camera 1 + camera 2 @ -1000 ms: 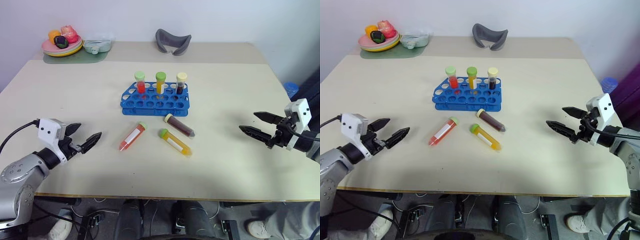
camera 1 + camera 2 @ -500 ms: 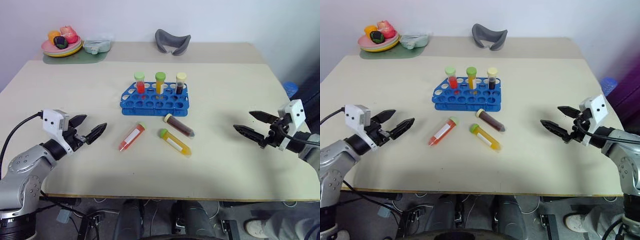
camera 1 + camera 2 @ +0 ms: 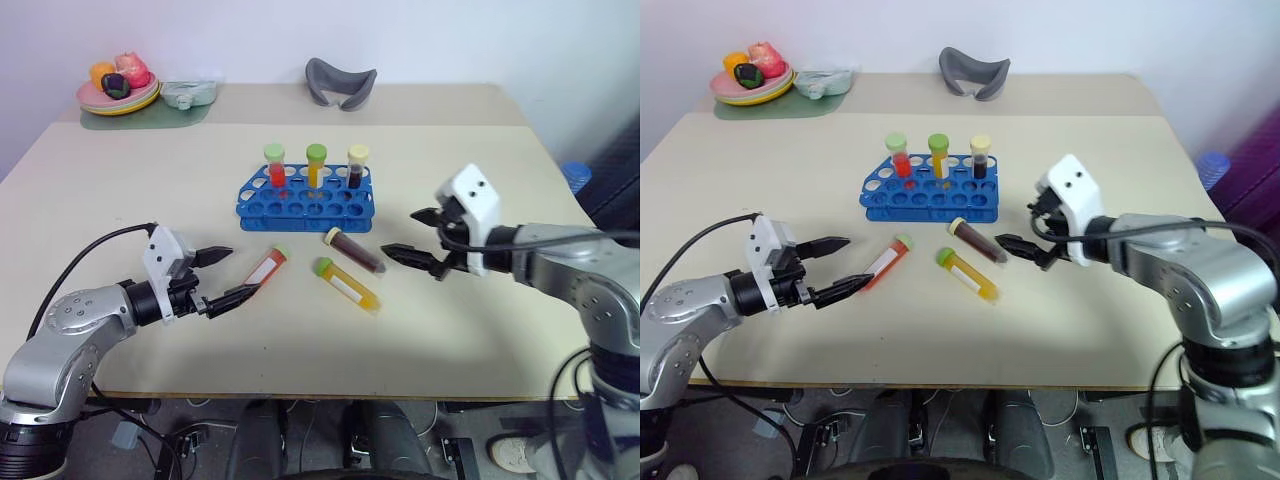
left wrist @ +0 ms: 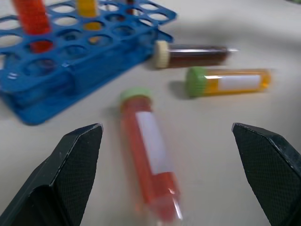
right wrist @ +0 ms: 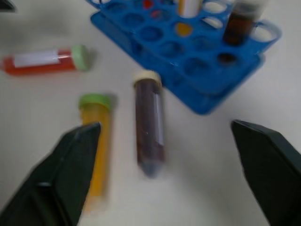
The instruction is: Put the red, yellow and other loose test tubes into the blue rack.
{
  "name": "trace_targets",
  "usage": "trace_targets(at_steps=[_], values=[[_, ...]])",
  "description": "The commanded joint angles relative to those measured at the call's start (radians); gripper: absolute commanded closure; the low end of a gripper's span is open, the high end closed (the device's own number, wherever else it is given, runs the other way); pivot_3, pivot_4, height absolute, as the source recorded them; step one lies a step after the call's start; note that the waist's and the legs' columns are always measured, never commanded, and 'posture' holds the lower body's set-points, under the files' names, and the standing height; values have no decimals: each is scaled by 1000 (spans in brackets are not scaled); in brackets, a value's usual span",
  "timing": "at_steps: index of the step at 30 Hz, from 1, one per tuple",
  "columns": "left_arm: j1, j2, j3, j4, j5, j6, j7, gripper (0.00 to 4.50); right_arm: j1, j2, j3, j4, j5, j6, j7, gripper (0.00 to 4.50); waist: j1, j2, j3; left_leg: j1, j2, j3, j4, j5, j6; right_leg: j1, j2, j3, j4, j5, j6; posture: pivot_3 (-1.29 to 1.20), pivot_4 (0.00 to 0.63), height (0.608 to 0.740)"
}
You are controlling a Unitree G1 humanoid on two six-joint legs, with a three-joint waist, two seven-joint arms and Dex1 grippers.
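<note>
While both tools gape empty | left tool [image 3: 222, 278] frames red tube [image 4: 149, 168] | right tool [image 3: 411, 236] frames brown tube [image 5: 149, 135]

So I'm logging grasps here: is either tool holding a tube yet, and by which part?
Nothing is held. The left tool is open near the red tube; the right tool is open near the dark tube. Both tubes lie on the table.
</note>
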Motion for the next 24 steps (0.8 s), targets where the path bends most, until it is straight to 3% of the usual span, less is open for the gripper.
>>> trace_targets(at_steps=[1,9,24], values=[[-19,-3,-22,-35,-6,-7,-12,3,-137,65,55,74,-20,162,-67,0,2,0,0,0,0,0,0,0,0,0,0,0,0,0,0,0,150,666],[29,31,-64,-88,30,-40,-60,3,-297,39,308,200,-44,202,-137,0,-5,0,0,-2,-1,1,0,0,0,-2,-1,1,1,0,0,0,150,666],[29,28,-131,-105,59,-73,-98,3,-425,167,417,445,-26,202,-176,0,-18,1,0,-3,-1,1,0,0,0,-3,-1,0,2,0,0,0,150,666]])
